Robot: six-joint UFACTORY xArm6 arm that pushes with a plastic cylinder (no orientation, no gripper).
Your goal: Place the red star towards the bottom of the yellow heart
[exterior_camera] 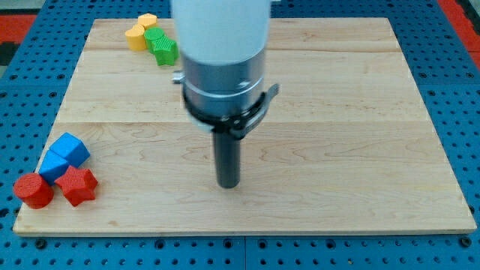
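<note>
Near the board's bottom-left corner sits the red star (77, 185); my tip (228, 184), a bare rod grasping nothing, stands mid-board to its right, the yellow heart (139, 32) far off top-left.

- My tip (228, 184): dark grey to black rod end, plain and unpatterned; the collar above it is metallic grey with a black clamp ring, and the housing above that is white.
- Red star (78, 185): solid red, far toward the view's left of my tip.
- Red cylinder (33, 190): solid red, farther left than the star.
- Blue blocks (64, 156): two, solid bright blue, left of my tip and slightly above its level.
- Yellow heart (139, 32): solid yellow-orange, up and left of my tip.
- Green block (161, 45): solid green with ribbed surface lines, up and left of my tip.
- Board (345, 150): pale wood with lengthwise grain and plank seams.
- Surrounding base (457, 67): blue, with a regular pattern of dark holes.
</note>
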